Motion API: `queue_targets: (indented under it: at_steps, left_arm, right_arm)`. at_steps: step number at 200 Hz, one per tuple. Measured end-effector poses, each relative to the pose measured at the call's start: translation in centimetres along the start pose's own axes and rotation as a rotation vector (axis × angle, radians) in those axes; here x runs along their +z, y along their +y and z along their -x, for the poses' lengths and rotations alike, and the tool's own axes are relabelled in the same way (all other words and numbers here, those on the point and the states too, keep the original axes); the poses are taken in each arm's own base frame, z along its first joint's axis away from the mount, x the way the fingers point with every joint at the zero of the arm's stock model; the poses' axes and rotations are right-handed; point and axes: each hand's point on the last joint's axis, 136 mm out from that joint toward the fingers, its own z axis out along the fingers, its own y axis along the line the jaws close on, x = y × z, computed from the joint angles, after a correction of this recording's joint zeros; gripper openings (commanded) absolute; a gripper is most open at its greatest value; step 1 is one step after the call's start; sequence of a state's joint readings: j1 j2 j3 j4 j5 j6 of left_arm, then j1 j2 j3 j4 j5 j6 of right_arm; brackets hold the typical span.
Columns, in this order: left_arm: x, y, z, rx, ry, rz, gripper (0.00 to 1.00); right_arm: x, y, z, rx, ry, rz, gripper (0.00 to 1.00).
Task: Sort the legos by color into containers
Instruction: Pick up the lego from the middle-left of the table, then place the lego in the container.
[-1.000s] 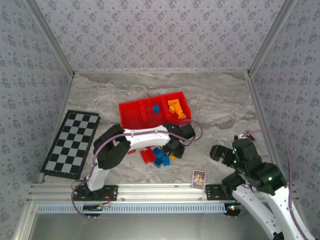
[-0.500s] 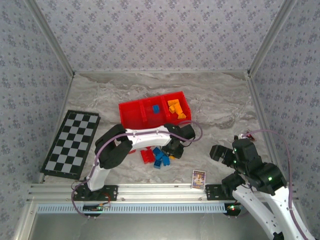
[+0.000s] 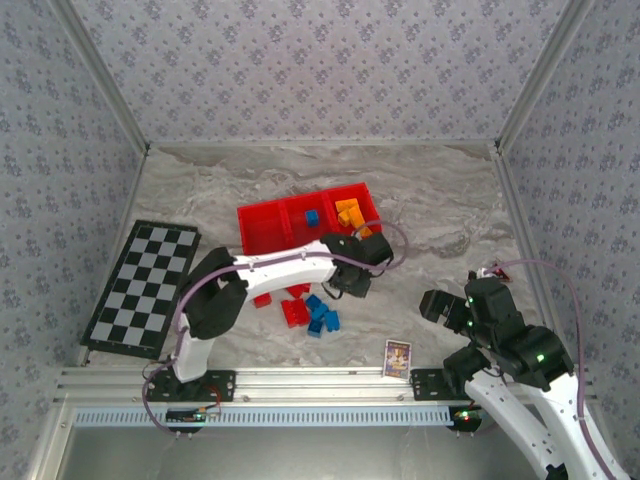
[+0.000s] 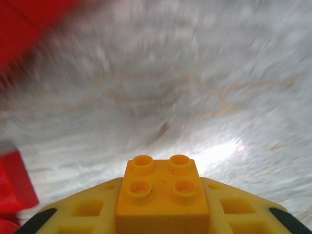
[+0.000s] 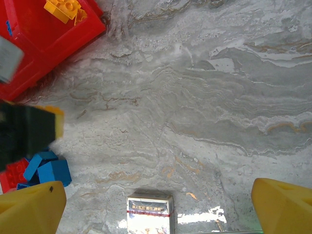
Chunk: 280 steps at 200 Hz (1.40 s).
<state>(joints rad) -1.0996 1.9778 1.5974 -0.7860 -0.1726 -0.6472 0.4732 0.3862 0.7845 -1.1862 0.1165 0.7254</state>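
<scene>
Beside the tray [image 3: 262,232], an orange brick [image 4: 161,187] is clenched in the left claw [image 3: 347,281], near the right-hand compartment where other orange bricks [image 3: 350,214] lie. It should be carried over the wall before being let go. The right claw [image 3: 437,304] is spread wide, nothing held. The tray's edge is blurred at the left wrist.

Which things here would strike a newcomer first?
The bright red tray sits mid-table, with orange-yellow bricks in its right compartment. The left gripper holds an orange-yellow brick just in front of it, near a loose pile of red and blue bricks.
</scene>
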Motion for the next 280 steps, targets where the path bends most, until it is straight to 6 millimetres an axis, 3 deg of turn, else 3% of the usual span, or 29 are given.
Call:
queue_targets:
  at_steps: [42,76,96,118,168,205,219,244,280]
  left_arm:
    - [-4.7,1.2,7.7,-0.015,-0.163,-0.037,0.15]
    - [-8.3,2.9,15.4,-0.033,-0.319,-0.045,0.11]
    - [-8.2,4.1,18.8,-0.045,-0.367,-0.032,0.10]
    - [-5.8,5.5,21.4,-0.059,-0.376,-0.005,0.10]
    - [0.0,8.5,23.2,-0.076,-0.340,0.067,0.15]
    - [0.9,10.0,23.7,-0.102,-0.334,0.075,0.24]
    - [0.9,10.2,23.7,-0.109,-0.331,0.067,0.31]
    - [1.1,9.9,23.6,-0.109,-0.320,0.042,0.60]
    - [1.3,9.1,23.6,-0.105,-0.314,0.001,0.75]
  right_arm:
    - [-0.1,0.0,0.1,0.002,-0.011,0.004,1.00]
    - [-0.3,-0.3,0.3,0.007,-0.035,0.001,1.00]
    - [-0.6,-0.3,0.5,0.011,-0.050,0.006,1.00]
    - [-0.8,-0.3,0.6,0.013,-0.061,0.013,1.00]
    - [-0.8,-0.3,0.6,0.014,-0.065,0.015,1.00]
    - [-0.9,-0.3,0.6,0.015,-0.067,0.016,1.00]
    - [-1.0,-0.3,0.6,0.015,-0.070,0.020,1.00]
    - [-1.1,-0.3,0.7,0.017,-0.080,0.028,1.00]
    - [-1.2,-0.4,0.7,0.017,-0.082,0.029,1.00]
